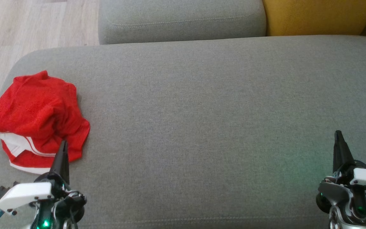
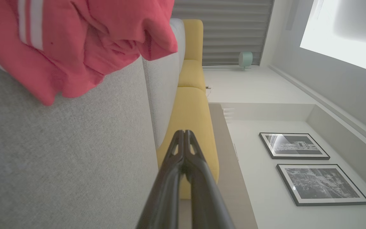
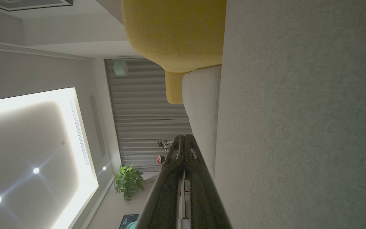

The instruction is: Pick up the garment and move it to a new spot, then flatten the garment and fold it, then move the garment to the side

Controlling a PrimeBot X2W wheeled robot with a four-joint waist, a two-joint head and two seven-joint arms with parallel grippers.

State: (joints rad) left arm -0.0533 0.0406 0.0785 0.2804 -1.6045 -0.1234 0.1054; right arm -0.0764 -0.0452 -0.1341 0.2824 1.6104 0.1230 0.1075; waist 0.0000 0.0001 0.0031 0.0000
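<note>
Crumpled red garment on grey sofa seat; left gripper and right gripper pinched closed, empty; apparently every step remains.

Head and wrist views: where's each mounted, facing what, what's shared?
Head: on the head, down onto the grey seat; shut left gripper and right gripper show.
Left wrist: sideways along its shut fingers, red garment upper left.
Right wrist: sideways along its shut fingers, toward curtains.
Shared: yellow cushion, all three.
</note>
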